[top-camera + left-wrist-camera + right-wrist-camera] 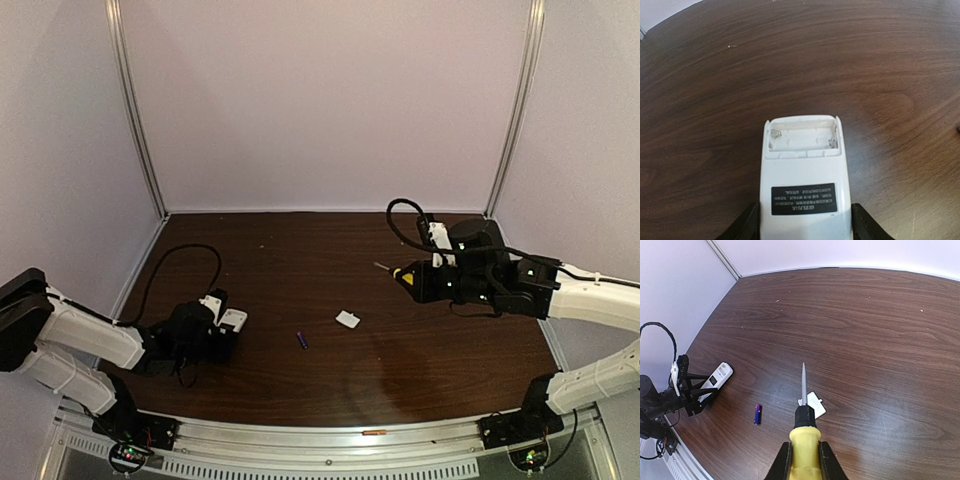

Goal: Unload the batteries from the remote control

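My left gripper is shut on the white remote control, one black finger against each long side. The remote's back faces up, with a dark label and an open battery bay where only springs show. From above, the remote is at the table's left. A blue-purple battery lies loose on the wood right of it, also seen from the right wrist as the battery. My right gripper is shut on a yellow-handled screwdriver, held above the table at the right.
A small white lid piece lies on the dark wooden table near the middle, under the screwdriver's shaft in the right wrist view as the lid. White walls close off the table's back and sides. Cables trail from both arms.
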`<state>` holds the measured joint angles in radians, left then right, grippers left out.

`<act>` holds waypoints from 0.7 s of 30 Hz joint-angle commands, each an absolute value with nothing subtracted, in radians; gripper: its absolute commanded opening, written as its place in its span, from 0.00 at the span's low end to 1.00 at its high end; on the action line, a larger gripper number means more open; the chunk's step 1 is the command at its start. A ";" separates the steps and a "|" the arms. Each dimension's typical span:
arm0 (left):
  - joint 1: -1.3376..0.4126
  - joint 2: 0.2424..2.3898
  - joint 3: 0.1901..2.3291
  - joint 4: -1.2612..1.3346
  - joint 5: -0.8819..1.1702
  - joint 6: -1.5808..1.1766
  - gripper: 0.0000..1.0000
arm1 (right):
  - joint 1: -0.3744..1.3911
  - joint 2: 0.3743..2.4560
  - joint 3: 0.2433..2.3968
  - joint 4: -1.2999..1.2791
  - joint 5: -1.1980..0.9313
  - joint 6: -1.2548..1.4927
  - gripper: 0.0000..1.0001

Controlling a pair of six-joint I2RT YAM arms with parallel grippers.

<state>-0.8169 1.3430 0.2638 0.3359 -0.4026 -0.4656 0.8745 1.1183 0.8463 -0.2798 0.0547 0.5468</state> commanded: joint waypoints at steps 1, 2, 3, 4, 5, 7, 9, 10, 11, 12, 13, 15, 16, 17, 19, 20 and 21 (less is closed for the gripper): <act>-0.808 1.327 0.229 0.440 -0.402 -0.472 0.00 | 0.870 1.127 0.836 -0.261 0.082 0.552 0.00; -0.808 1.328 0.224 0.446 -0.401 -0.471 0.02 | 0.870 1.129 0.837 -0.262 0.081 0.552 0.00; -0.808 1.328 0.222 0.451 -0.399 -0.471 0.04 | 0.869 1.129 0.836 -0.261 0.081 0.552 0.00; -0.808 1.331 0.221 0.455 -0.398 -0.468 0.05 | 0.869 1.130 0.837 -0.261 0.081 0.551 0.00; -0.808 1.331 0.220 0.460 -0.396 -0.463 0.06 | 0.869 1.131 0.838 -0.261 0.081 0.552 0.00; -0.808 1.329 0.217 0.465 -0.401 -0.461 0.07 | 0.868 1.132 0.838 -0.260 0.081 0.552 0.00; -0.808 1.331 0.213 0.474 -0.402 -0.459 0.11 | 0.869 1.134 0.836 -0.260 0.082 0.553 0.00; -0.808 1.332 0.212 0.478 -0.402 -0.458 0.14 | 0.869 1.133 0.836 -0.261 0.081 0.553 0.00; -0.808 1.333 0.212 0.483 -0.398 -0.453 0.17 | 0.869 1.132 0.835 -0.262 0.082 0.553 0.00; -0.808 1.334 0.212 0.490 -0.394 -0.444 0.20 | 0.869 1.131 0.835 -0.263 0.083 0.552 0.00; -0.808 1.335 0.212 0.493 -0.393 -0.440 0.23 | 0.868 1.130 0.833 -0.262 0.083 0.552 0.00; -0.808 1.338 0.210 0.501 -0.386 -0.428 0.27 | 0.868 1.128 0.831 -0.263 0.085 0.552 0.00; -0.808 1.338 0.211 0.500 -0.384 -0.427 0.30 | 0.868 1.127 0.830 -0.263 0.084 0.552 0.00; -0.808 1.338 0.212 0.499 -0.385 -0.431 0.36 | 0.868 1.126 0.830 -0.263 0.084 0.551 0.00; -0.808 1.335 0.211 0.492 -0.387 -0.446 0.50 | 0.868 1.126 0.828 -0.264 0.085 0.551 0.00; -0.808 1.333 0.212 0.485 -0.387 -0.453 0.55 | 0.868 1.126 0.827 -0.265 0.086 0.550 0.00; -0.808 1.327 0.212 0.477 -0.390 -0.461 0.57 | 0.867 1.125 0.827 -0.264 0.086 0.549 0.00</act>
<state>-0.8131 1.3407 0.2207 0.4419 -0.3954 -0.4503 0.8734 1.1297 0.8425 -0.2726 0.0586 0.5488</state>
